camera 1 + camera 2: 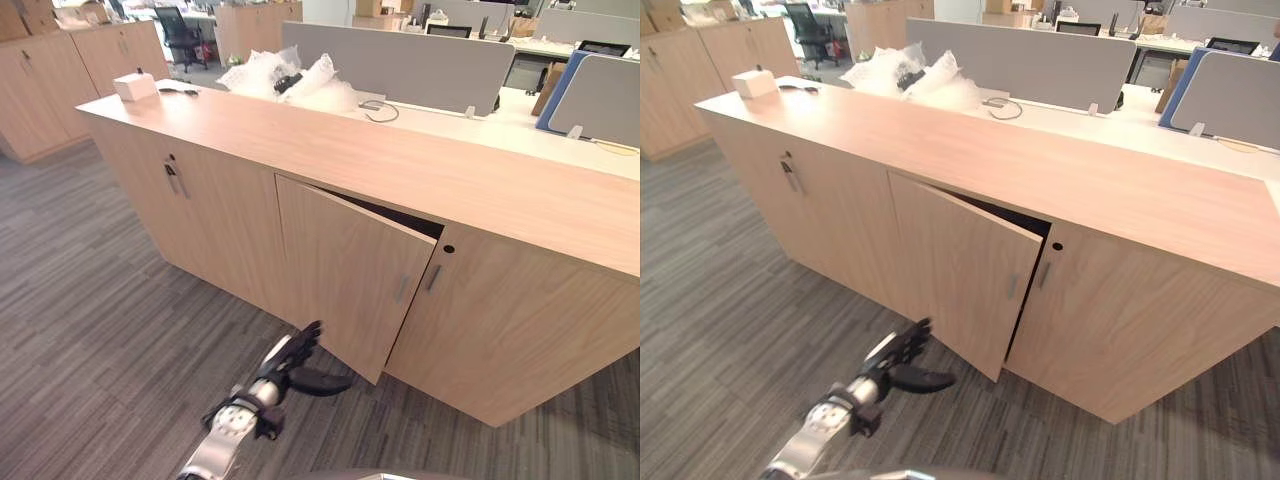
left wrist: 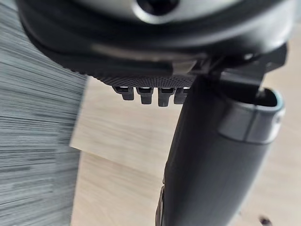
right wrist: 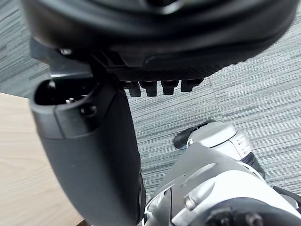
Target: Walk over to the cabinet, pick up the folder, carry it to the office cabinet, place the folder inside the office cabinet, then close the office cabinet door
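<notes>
**Left hand at the half-open cabinet door**

Nearest you, low over the grey carpet (image 1: 90, 330), your left hand (image 1: 292, 353) reached toward the cabinet door (image 1: 350, 265). Its fingers (image 1: 305, 337) were straight and close together, the thumb stuck out to the side, and it held nothing. The fingertips lay at the door's lower part, touching it or just short of it; I could not tell which. In the left wrist view the thumb (image 2: 207, 179) blocked much of the pale wood beyond.

The door was flat, light wood grain, with a slim metal handle (image 1: 402, 288) near its free edge. It stood ajar, swung out from the long low cabinet (image 1: 520, 330), leaving a narrow dark gap along its top. That gap hid the inside, so you could not tell from here where the folder lay. The neighbouring door carried a matching handle (image 1: 433, 277) and a small round keyhole (image 1: 448, 248).

Your right hand (image 3: 155, 42) showed in its own wrist view over carpet. Its fingers were relaxed and its thumb loose, gripping nothing, with a corner of pale wood beside it.

On the cabinet top sat a small white box (image 1: 134, 86), and near its back edge lay crumpled clear plastic wrap (image 1: 265, 75). Any print on them was too small to read. Grey desk screens (image 1: 400, 60) stood behind, the right one cut off by the frame edge.
</notes>
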